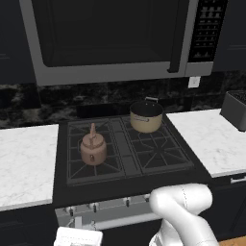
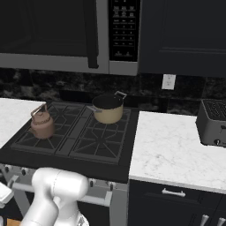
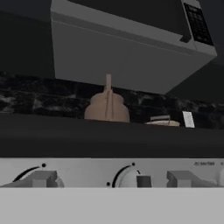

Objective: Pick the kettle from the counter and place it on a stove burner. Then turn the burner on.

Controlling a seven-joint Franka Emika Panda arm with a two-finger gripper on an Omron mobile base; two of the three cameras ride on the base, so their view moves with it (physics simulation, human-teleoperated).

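Across the upper part of both base views hangs a large stainless-steel microwave with a dark door [image 1: 110, 38]. Below it, at centre frame, lies the black gas cooktop [image 1: 126, 149], flanked left and right by the flat white, faintly veined marble-like worktop [image 1: 24, 158]. At the right edge of the frame a dark grey toaster [image 2: 212, 121] stands on that worktop. A white wall outlet [image 2: 168, 81] sits on the dark backsplash. On the rear-right burner rests a wide tan saucepan with a dark rim [image 1: 146, 116]. The small, squat, copper-pink kettle with a domed lid and tall upright handle [image 1: 93, 146] stands upright on the front-left stove burner with its black cast-iron grate [image 1: 81, 166], well apart from the saucepan. In the hand view the kettle [image 3: 106, 105] appears upper centre, above the steel control panel and its row of knobs [image 3: 43, 178]. Whether the fingers are open or closed cannot be told.
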